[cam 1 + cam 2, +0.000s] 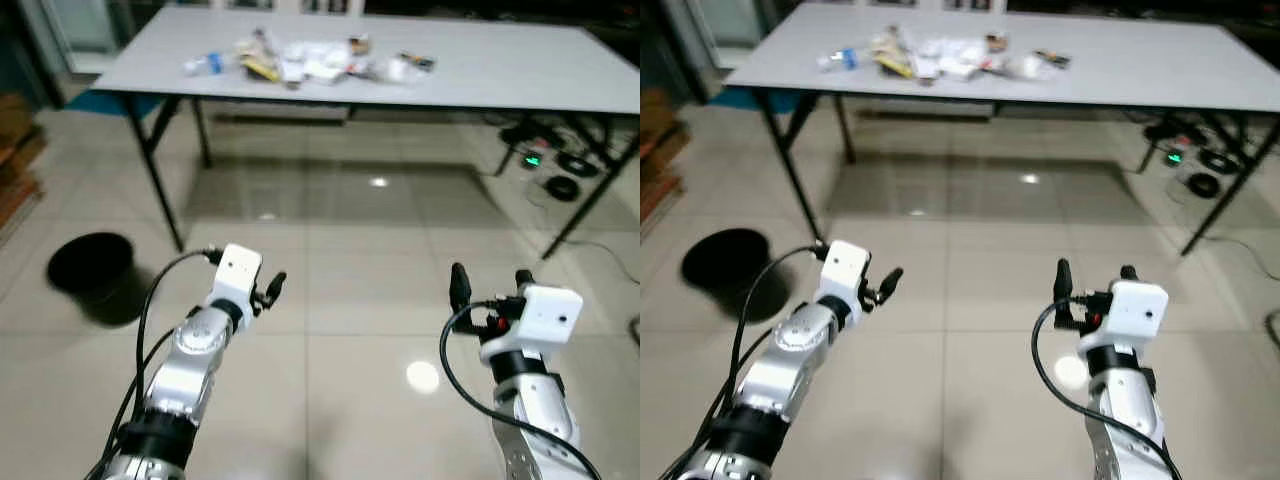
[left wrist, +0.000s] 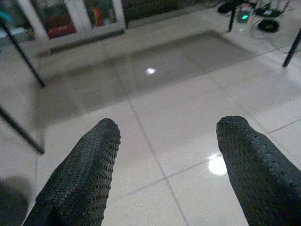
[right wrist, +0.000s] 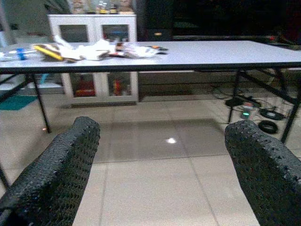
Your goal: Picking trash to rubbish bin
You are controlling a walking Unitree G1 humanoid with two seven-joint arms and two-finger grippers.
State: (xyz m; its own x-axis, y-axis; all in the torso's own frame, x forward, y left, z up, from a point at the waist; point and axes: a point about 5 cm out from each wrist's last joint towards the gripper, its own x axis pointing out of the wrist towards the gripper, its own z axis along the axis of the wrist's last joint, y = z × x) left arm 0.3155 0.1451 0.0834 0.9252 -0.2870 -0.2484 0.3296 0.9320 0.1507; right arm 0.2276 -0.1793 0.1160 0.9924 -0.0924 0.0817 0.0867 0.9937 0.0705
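Left eye view first: long white table [image 1: 520, 70] across the far side, on black folding legs, with a heap of trash [image 1: 305, 58] scattered on its top toward the robot's left half — crumpled white wrappers, a yellow packet, a small bottle with a blue label at the heap's left end. Black rubbish bin [image 1: 90, 268] down on the tiled floor [image 1: 350, 290], to the robot's left, near the table's left front leg and well apart from the trash.

Left gripper [image 1: 270, 290] raised over bare floor, short of the table. Left wrist view: both black fingers [image 2: 84, 174] spread wide, glossy tile between them, nothing held, nothing touched.

Right gripper [image 1: 490, 280] raised likewise, over the tiles on the robot's right. Right wrist view: textured fingers [image 3: 61, 174] standing far apart, empty, aimed level toward the table edge, trash pile visible between and above them on the tabletop.

Under the table's right end: a tangle of black cables [image 1: 560, 165] and a small green light. White cabinet [image 3: 94, 56] with glass doors behind the table in the right wrist view.
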